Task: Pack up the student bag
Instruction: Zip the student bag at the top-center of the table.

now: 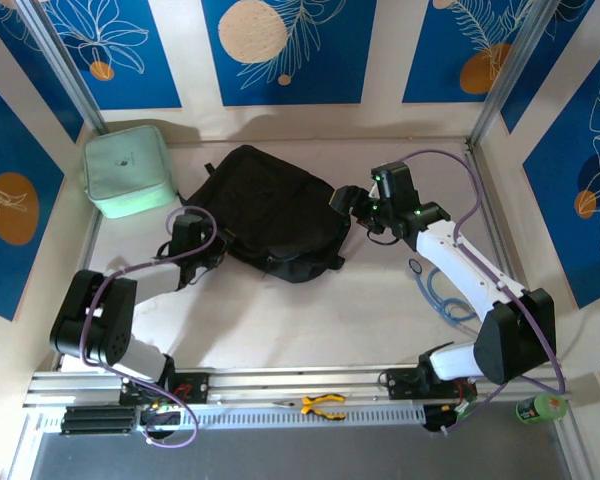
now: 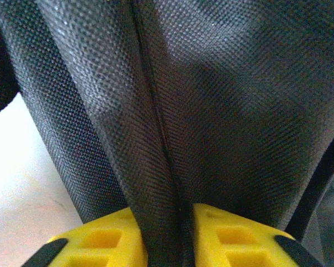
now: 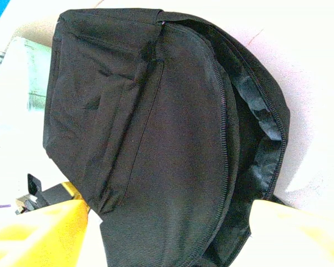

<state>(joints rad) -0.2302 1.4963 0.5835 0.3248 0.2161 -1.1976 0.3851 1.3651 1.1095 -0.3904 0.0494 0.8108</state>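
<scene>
The student bag (image 1: 275, 215), a black fabric backpack, lies flat in the middle of the table, its zipper partly open along one curved edge (image 3: 270, 139). At the bag's left edge, my left gripper (image 1: 208, 250) has its yellow fingers (image 2: 234, 239) pinched on a fold of the bag's black fabric (image 2: 172, 139). My right gripper (image 1: 346, 200) is at the bag's right end. There it stands open, its fingers (image 3: 50, 228) spread wide above the bag's end near the zipper, with no cloth between them.
A mint-green boxy zip case (image 1: 130, 172) sits at the back left, close to the bag. Yellow-handled pliers (image 1: 323, 403) lie on the front rail, and a green bottle (image 1: 540, 407) stands at the front right. A blue stethoscope lies by the right arm.
</scene>
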